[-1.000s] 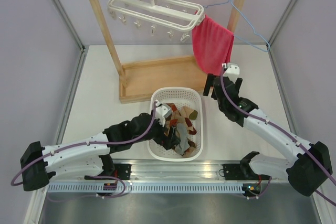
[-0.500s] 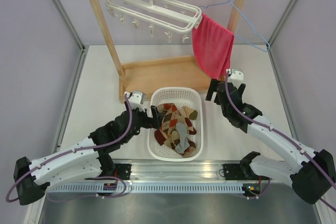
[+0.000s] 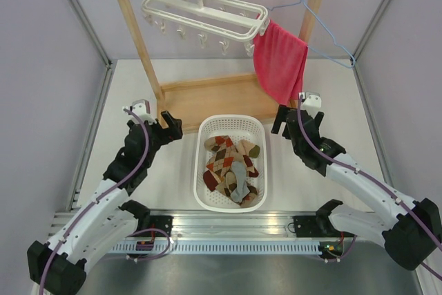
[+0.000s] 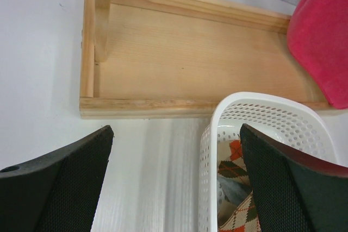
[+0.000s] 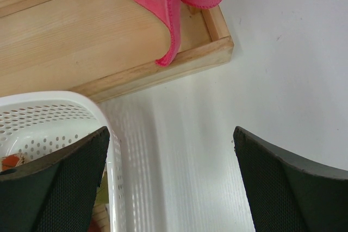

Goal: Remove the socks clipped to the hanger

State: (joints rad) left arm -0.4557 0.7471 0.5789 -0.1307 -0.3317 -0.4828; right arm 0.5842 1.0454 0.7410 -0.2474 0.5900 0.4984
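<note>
Several socks (image 3: 231,168), argyle, striped and grey-blue, lie piled in the white basket (image 3: 262,144). The white hanger (image 3: 204,13) hangs by its hook from the wooden rail, and nothing shows on its dangling clips. My left gripper (image 3: 170,128) is open and empty, just left of the basket's far corner above the table. From the left wrist, the left gripper (image 4: 175,134) straddles the basket rim (image 4: 209,134), with socks (image 4: 239,188) showing inside. My right gripper (image 3: 280,121) is open and empty to the right of the basket. Only bare table lies under the right gripper (image 5: 170,134).
The wooden rack (image 3: 131,39) stands on a tray base (image 3: 207,98) behind the basket. A pinkish-red towel (image 3: 278,63) hangs beside the hanger's right end, over the tray's right corner. A thin blue wire hanger (image 3: 324,39) hangs at the right post.
My left arm has drawn out of the basket and swung left and back, open and empty. The right gripper shifted slightly. The socks stay in the basket.
</note>
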